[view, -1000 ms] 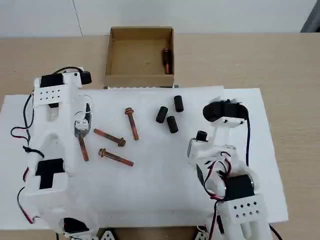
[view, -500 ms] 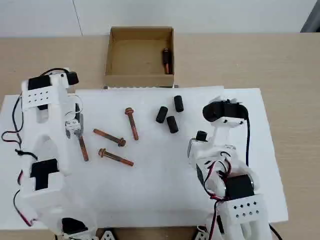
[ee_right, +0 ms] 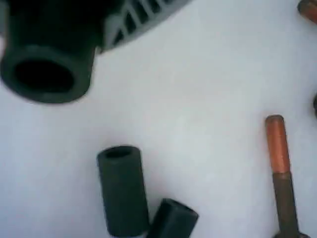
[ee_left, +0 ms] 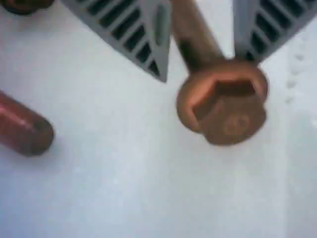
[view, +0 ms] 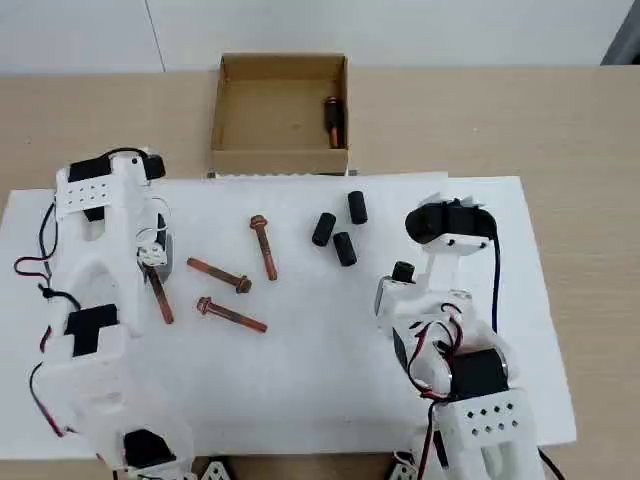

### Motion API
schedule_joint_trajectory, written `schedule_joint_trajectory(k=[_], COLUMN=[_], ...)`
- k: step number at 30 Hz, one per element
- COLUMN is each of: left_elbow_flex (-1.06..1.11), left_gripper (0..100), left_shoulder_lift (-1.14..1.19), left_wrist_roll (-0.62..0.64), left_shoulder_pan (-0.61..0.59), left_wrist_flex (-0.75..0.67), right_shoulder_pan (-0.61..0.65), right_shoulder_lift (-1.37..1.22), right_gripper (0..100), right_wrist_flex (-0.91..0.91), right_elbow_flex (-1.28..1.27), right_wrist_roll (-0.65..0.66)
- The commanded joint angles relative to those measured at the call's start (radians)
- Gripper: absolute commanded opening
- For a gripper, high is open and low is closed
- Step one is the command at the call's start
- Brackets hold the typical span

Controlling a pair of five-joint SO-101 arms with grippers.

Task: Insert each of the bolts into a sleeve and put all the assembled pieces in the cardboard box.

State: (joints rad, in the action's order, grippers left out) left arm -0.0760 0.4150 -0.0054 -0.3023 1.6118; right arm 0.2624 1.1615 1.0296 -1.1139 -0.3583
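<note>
Bolt [view: 263,247]: four, loose, on one white sheet [view: 330,380]. Sleeve [view: 344,248]: four, black. Assembled piece [view: 334,120]: one. Cardboard box [view: 216,110]: one.

a pale wooden counter [view: 580,120] fills the frame, a white sheet [view: 330,380] over its lower part, a white surface [view: 400,30] along the top.

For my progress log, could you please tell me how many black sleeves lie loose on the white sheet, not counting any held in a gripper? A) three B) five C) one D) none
A: in the high view an upper sleeve, a left sleeve and a lower sleeve lie free on the white sheet, while the right gripper holds a fourth sleeve.
</note>
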Motion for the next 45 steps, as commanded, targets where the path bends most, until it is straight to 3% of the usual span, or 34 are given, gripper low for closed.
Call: schedule_joint_trajectory(k=[1,10,16,22,27,31,45], left_elbow_flex=[-0.021,0.114,0.113,0.113,0.113,0.117,0.117], left_gripper=[9,8,0,0,0,0,0], left_shoulder_lift=[-0.008,-0.009,-0.018,-0.049,-0.216,-0.358,-0.764], left_wrist_roll=[-0.009,-0.009,-0.009,-0.003,0.032,0.035,-0.061], left_shoulder_pan=[-0.002,-0.005,-0.003,0.003,0.021,0.029,0.101], left_wrist_flex=[-0.032,-0.143,-0.144,-0.112,-0.106,-0.106,0.061], right_shoulder_pan=[0.004,0.004,0.007,0.008,0.008,0.002,0.008], right_shoulder_lift=[0.005,0.005,0.01,0.015,0.015,0.018,0.266], right_gripper=[0.3,0.3,0.3,0.3,0.3,0.3,0.2], right_wrist_flex=[-0.022,-0.022,-0.022,-0.015,-0.013,0.002,0.311], right_elbow_flex=[0.008,0.008,0.008,0.037,0.095,0.107,0.201], right_wrist_roll=[0.008,0.008,0.008,0.008,0.009,0.091,0.229])
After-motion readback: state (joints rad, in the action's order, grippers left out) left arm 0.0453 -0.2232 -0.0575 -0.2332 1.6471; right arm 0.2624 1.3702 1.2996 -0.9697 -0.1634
